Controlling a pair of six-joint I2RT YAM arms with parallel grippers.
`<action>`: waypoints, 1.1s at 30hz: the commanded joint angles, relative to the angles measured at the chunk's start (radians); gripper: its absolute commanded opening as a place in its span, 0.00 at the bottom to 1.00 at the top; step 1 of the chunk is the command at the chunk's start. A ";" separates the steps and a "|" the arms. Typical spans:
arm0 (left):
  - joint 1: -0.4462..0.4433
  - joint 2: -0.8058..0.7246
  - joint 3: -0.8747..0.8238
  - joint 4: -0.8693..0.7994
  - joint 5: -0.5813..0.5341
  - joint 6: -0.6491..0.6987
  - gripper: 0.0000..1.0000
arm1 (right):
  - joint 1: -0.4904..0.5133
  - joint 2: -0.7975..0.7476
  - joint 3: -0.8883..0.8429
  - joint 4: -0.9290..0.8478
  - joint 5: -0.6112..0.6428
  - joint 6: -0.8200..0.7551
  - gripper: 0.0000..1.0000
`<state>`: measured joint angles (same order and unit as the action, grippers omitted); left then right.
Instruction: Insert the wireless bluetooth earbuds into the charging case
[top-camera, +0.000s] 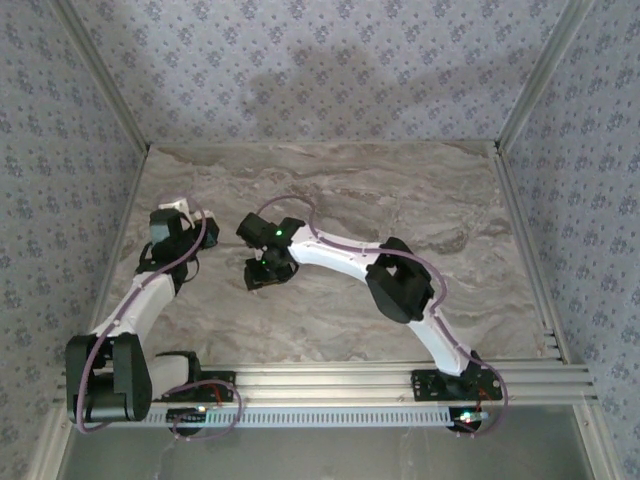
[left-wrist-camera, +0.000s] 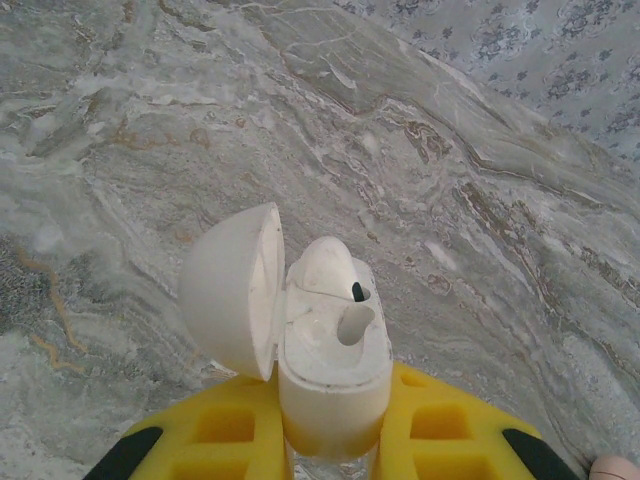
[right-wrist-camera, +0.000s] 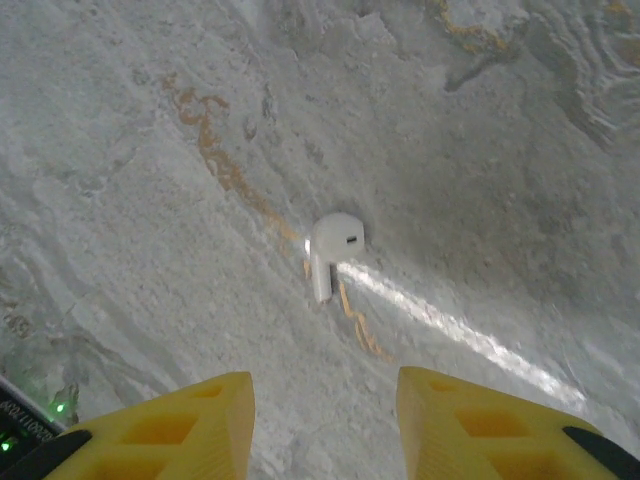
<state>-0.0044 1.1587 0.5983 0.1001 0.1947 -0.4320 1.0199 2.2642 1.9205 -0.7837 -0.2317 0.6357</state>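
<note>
Left wrist view: my left claw (left-wrist-camera: 335, 425) was clamped on the charging case (left-wrist-camera: 335, 370), with its yellow fingers (left-wrist-camera: 225, 435) pressed against the case's two sides. The marble desk (left-wrist-camera: 150, 120) spread out beyond the case. The lid (left-wrist-camera: 228, 290) was swung open to the case's left. The seated earbud (left-wrist-camera: 328, 265) sat in the case's far socket, and the near socket (left-wrist-camera: 352, 325) beside it was hollow and bare. In the right wrist view, the loose earbud (right-wrist-camera: 330, 252) lay alone on the desk with its stem toward me, ahead of my right claw (right-wrist-camera: 325, 400), which was partly open. In the top external view, that claw hung over the desk to the right of the case, near it but apart.
</note>
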 joint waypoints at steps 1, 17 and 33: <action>0.007 -0.024 -0.003 -0.002 0.023 -0.010 0.17 | 0.001 0.062 0.084 -0.073 -0.029 -0.043 0.43; 0.012 -0.027 -0.005 0.016 0.028 -0.013 0.17 | -0.011 0.180 0.161 -0.040 -0.030 -0.024 0.40; 0.012 -0.034 0.006 0.000 0.040 0.008 0.17 | -0.037 0.160 0.128 -0.054 0.029 -0.038 0.27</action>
<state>0.0002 1.1469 0.5953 0.1009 0.2066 -0.4377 0.9970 2.4203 2.0560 -0.8131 -0.2607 0.6121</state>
